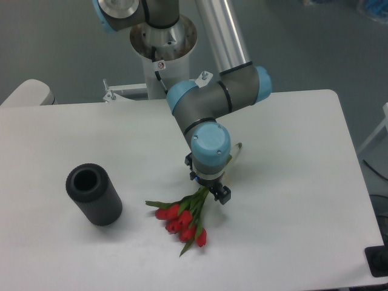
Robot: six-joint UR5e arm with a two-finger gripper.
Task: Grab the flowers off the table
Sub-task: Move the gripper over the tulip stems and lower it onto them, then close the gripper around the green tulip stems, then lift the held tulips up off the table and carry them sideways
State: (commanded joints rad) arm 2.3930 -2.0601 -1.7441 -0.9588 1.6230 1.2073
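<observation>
The flowers (182,222), a small bunch of red tulip buds with green stems and leaves, lie at the front middle of the white table (291,200). The buds point to the front left, and the stems run back up to the right under the arm's wrist. My gripper (213,194) points down over the stems just behind the buds. One black finger (222,195) shows close beside the stems; the other is hidden by the wrist. The jaws are open over the stems. The buds appear to rest on or just above the tabletop.
A black cylindrical vase (94,194) stands upright at the front left of the table, its opening facing the camera. The arm's base (162,48) stands at the table's back edge.
</observation>
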